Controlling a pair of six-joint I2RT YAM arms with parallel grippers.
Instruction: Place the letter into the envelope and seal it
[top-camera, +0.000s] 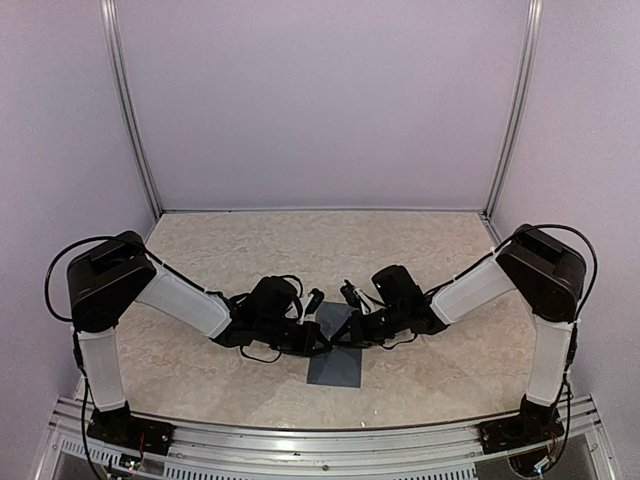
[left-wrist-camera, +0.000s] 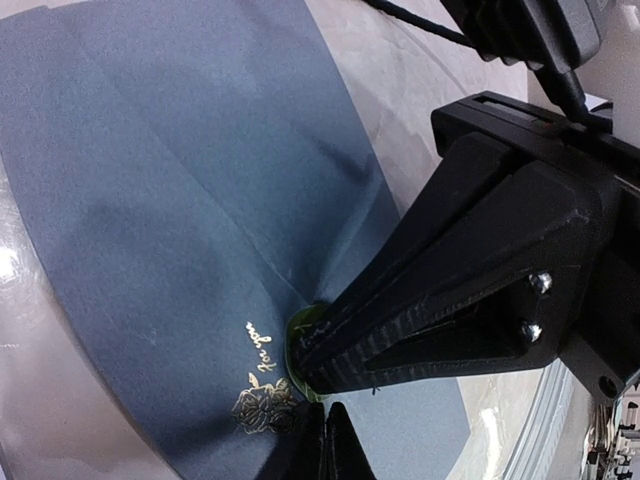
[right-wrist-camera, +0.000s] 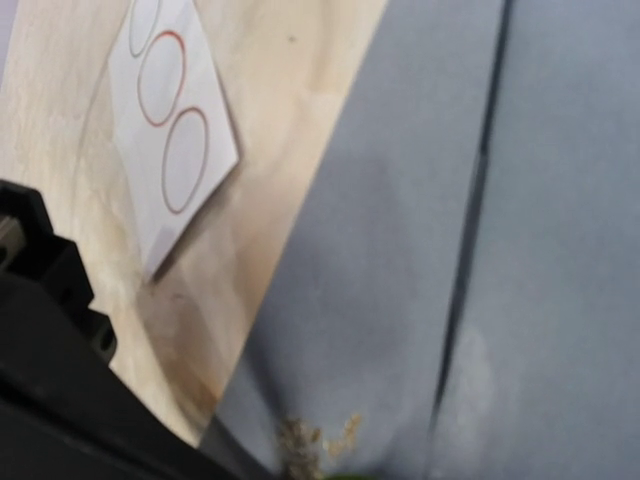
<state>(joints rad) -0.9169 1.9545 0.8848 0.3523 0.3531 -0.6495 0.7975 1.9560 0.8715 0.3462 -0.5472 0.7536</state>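
Lavender walls (top-camera: 320, 100), pale woodgrain tabletop (top-camera: 420, 250). Both arms meet low over the middle of it.

The envelope (top-camera: 335, 365) lies flat right under both tools, slate blue-grey, back side up. Its flap (left-wrist-camera: 250, 200) is folded down, with the point ending under the right tool. No letter shows anywhere, so it is probably already inside.

Step in hand looks like sealing. A green sticker (left-wrist-camera: 296, 340) sits at the flap point, half hidden beneath the right tool's tip. The left tool's fingertips are drawn together, pressing down on or right at the sticker. I can't see whether they pinch anything. A gold "for you" print (left-wrist-camera: 262, 385) lies just beside that tip.

The right tool (top-camera: 352, 300) sits just across from the left one, over the sticker. Only a black edge of it shows in its wrist view, but it is clenched.

Next move, as a guess: press the sticker flat across flap and body, then lift straight up so the paper doesn't drag or peel.

Other things: a white sticker strip (right-wrist-camera: 175, 120) with red-outlined circles lies on the tabletop just off the envelope's edge, beside the right tool and apart from the envelope.

In the way: the two tools crowd the same spot with cables close by, and the right tip hides most of the sticker, so the seal can't be checked.
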